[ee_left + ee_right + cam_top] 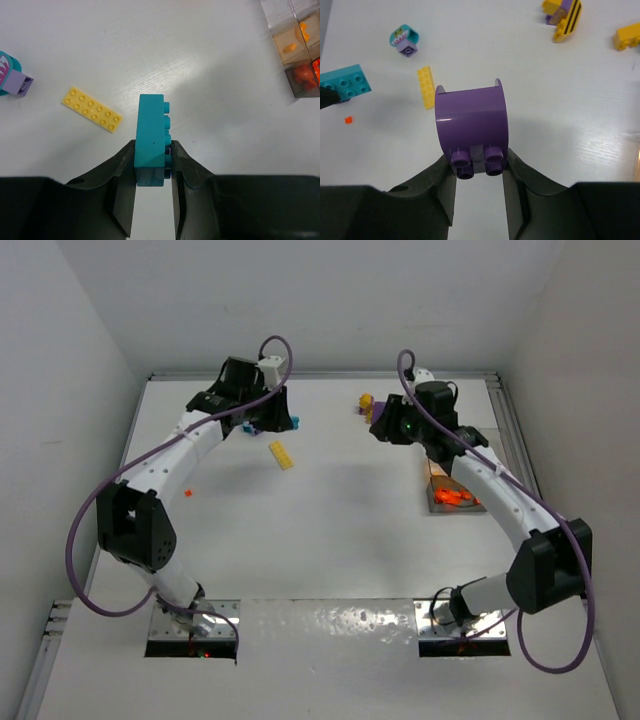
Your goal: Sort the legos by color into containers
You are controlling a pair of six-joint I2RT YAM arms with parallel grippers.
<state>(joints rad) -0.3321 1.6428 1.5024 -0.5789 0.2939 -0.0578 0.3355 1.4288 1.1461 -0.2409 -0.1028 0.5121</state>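
Teal brick [150,130] is pinched end-on by the left gripper [152,167], apparently off the table [330,540] for carrying. A yellow plate [92,109] lies flat at ten o'clock from it; the box [292,55], with orange bits [302,75] inside, waits at two o'clock. Further right, the right gripper [479,167] clamps a purple arch [471,120] by its stud end, presumably bound for its own compartment.

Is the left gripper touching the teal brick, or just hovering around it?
Touching. The left wrist view shows the left gripper clamping the teal brick, fingers against both sides.
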